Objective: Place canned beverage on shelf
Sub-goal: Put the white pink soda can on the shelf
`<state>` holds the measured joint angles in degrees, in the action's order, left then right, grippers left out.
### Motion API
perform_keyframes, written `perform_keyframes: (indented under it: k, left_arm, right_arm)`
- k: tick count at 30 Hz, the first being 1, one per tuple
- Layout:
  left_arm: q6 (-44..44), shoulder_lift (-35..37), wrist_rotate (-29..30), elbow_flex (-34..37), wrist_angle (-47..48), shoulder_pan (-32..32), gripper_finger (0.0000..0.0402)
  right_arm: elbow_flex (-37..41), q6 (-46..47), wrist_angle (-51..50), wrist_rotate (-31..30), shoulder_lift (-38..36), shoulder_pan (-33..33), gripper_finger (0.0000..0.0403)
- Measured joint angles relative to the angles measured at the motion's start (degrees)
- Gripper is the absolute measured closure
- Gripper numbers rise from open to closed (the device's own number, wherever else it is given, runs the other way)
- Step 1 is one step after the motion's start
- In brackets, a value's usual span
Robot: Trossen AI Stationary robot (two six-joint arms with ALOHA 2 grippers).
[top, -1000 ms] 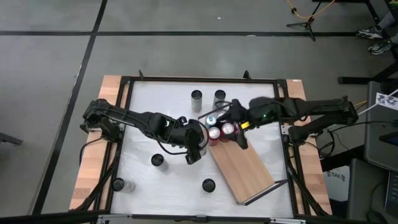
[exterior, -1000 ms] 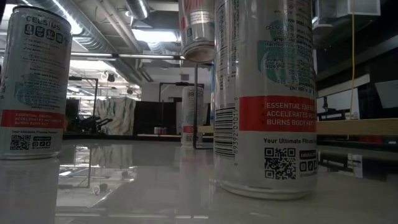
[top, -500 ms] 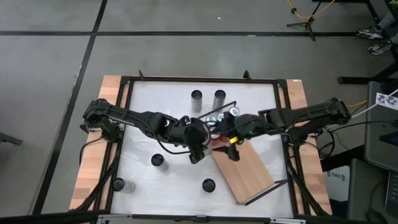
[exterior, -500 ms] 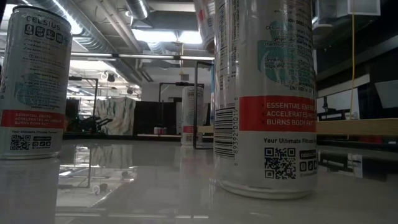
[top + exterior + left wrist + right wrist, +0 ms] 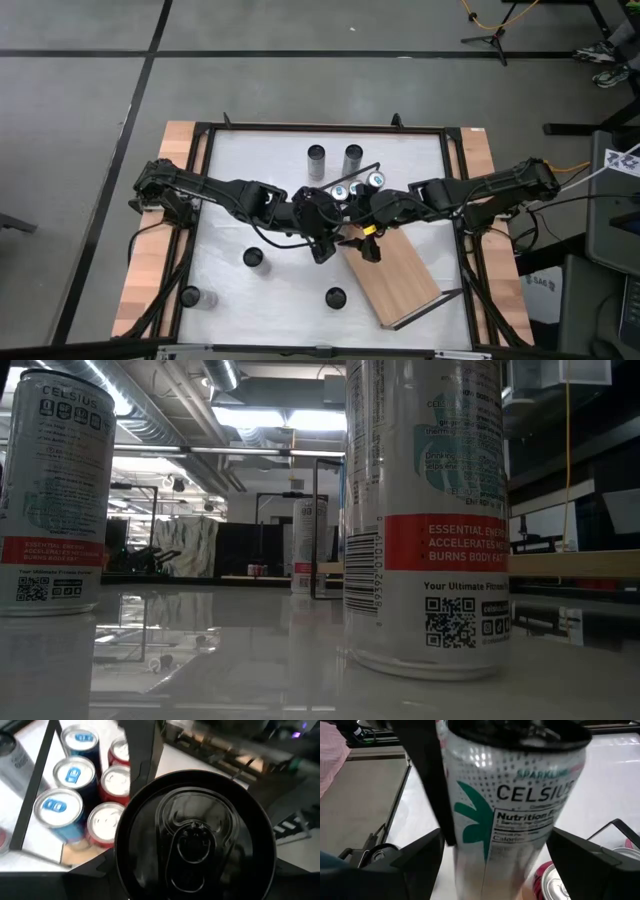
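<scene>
Both hands meet at the shelf's can-filled end: the left hand grips a black-topped can; right hand's grip unclear.

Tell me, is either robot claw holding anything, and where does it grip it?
The left gripper holds a black-topped Celsius can by its sides. Whether the right gripper grips anything cannot be told.

Grey concrete floor crossed by dark seam lines. Overhead, bright strip lights and silver ducting under an open ceiling. Yellow cable coiled beside a black tripod foot.
</scene>
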<state>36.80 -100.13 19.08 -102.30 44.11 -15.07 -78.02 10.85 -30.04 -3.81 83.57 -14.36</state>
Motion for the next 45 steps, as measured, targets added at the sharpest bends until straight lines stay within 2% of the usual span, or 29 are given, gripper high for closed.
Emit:
perform_keyframes:
  k: [8, 14, 21, 32, 36, 42, 45]
  left_arm:
    - [-1.2, 0.0, 1.5, 0.0, -4.4, 0.0, 0.0159]
    - [-1.2, 0.0, 2.6, 0.0, -4.1, 0.0, 0.0159]
    - [-0.9, 0.0, 4.2, 0.0, -4.7, 0.0, 0.0159]
    - [0.1, 0.0, 5.6, 0.0, -7.1, 0.0, 0.0159]
    - [0.1, 0.0, 6.5, 0.0, -7.6, 0.0, 0.0159]
    - [0.1, 0.0, 6.7, 0.0, -7.6, 0.0, 0.0159]
    - [0.1, 0.0, 6.7, 0.0, -7.6, 0.0, 0.0155]
  right_arm:
    - [0.0, 0.0, 0.0, -0.1, 0.0, 0.0, 0.0066]
    - [0.0, 3.4, -1.8, 0.7, -0.7, 0.0, 0.0066]
    - [0.0, 4.0, -3.4, 0.3, -3.3, 0.0, 0.0066]
    - [0.0, 3.7, -3.1, 0.1, -2.9, 0.0, 0.0069]
    - [0.0, 3.7, -3.1, -0.2, -3.2, 0.0, 0.0094]
    - [0.0, 3.6, -3.1, -0.3, -3.2, 0.1, 0.0162]
    - [0.0, 3.6, -3.2, -0.3, -3.4, 0.1, 0.0174]
